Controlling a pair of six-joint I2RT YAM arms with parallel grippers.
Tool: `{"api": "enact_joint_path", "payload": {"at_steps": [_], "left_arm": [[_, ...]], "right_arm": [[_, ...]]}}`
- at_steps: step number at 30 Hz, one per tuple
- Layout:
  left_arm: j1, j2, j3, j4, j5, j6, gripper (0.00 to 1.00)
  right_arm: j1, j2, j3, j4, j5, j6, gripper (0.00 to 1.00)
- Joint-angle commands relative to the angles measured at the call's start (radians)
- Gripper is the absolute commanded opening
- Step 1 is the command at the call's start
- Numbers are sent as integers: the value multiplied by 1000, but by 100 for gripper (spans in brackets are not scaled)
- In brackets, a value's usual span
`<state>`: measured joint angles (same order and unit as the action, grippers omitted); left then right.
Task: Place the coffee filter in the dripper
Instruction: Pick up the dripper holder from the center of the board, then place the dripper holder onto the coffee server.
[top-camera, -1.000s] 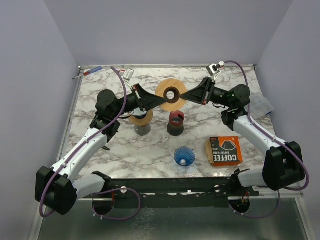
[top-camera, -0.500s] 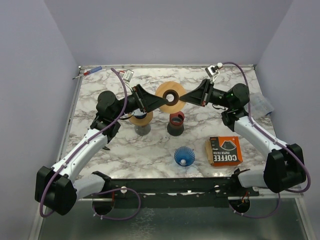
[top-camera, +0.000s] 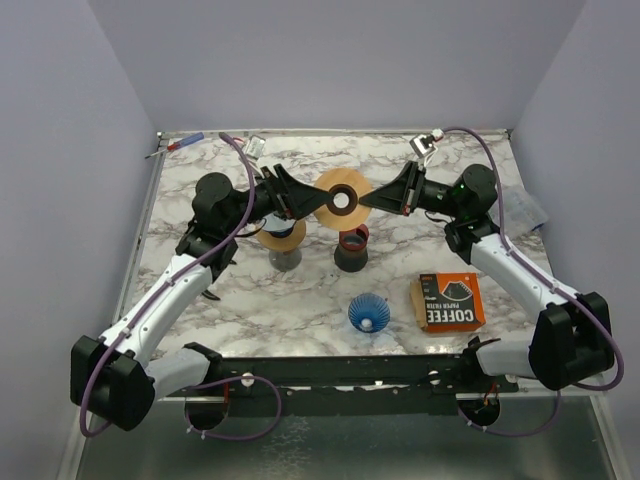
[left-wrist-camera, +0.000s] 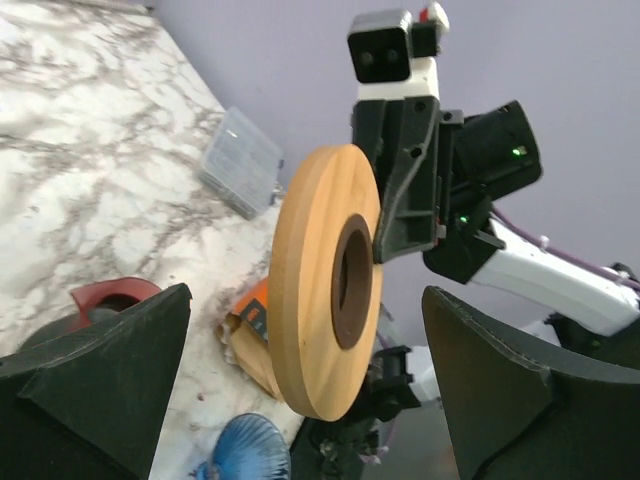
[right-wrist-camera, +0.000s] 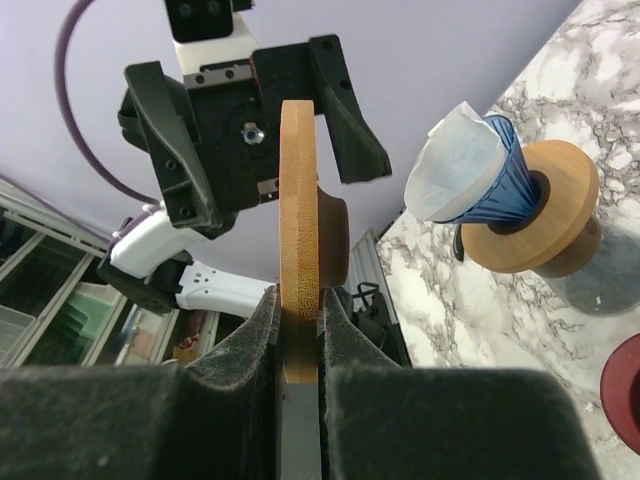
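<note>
The white paper coffee filter (right-wrist-camera: 455, 160) sits in the mouth of a blue ribbed dripper (right-wrist-camera: 505, 185). Its rim is a little crumpled and stands above the dripper's edge. That dripper rests in a wooden collar (right-wrist-camera: 560, 200) on top of a glass carafe (right-wrist-camera: 600, 285), on the left half of the marble table (top-camera: 250, 300). From above, the left arm's wrist and fingers cover part of this stack, so the filter shows clearly only in the right wrist view. Just beyond it, raised above the table, a flat wooden ring (top-camera: 340, 180) with a dark round hole hangs on edge between the two arms. The right gripper (right-wrist-camera: 298, 310) pinches the ring's rim, with both fingers pressed flat against its faces. The left gripper (left-wrist-camera: 305, 300) faces it from the other side with its jaws spread as wide as they go — one finger on either side of the ring and clear of it, holding nothing. Below the ring, towards the arms, stands a dark cup with a red rim (top-camera: 351, 247), just beside the carafe. A second blue dripper (top-camera: 368, 312) sits nearer the front edge with no paper visible in it, and an orange and black box marked COFFEE PAPER FILTER (top-camera: 451, 301) lies flat to its right. A clear plastic case (top-camera: 520, 210) lies at the table's right edge behind the right arm, and a red-and-blue tool (top-camera: 180, 145) lies at the far left corner.
</note>
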<state>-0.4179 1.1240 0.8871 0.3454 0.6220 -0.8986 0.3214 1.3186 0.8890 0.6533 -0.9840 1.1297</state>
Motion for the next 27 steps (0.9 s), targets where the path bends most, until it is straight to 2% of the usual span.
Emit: {"api": "enact_joint_path", "payload": {"at_steps": [1,6,11,14,20,27], "left_arm": [[15,-10,108,-220,-130,223,99],[44,14,263,-470,-254,438,99],[54,35,350,-633,-479,541,99],[58,50,375,-714,-652,564,99],[77,56,386,-832,-887,577,99],[141,25,361,-879,-1011,574,99]], "right_arm": [[5,-38,19,-62,25,-52,0],[4,-31,39,-152,29,-99,0],[5,-30,38,-200,39,-123,0],[4,-28,41,-229,49,-139,0],[4,-12,56,-309,72,-177,0],[-3,20,87,-429,111,-203,0]]}}
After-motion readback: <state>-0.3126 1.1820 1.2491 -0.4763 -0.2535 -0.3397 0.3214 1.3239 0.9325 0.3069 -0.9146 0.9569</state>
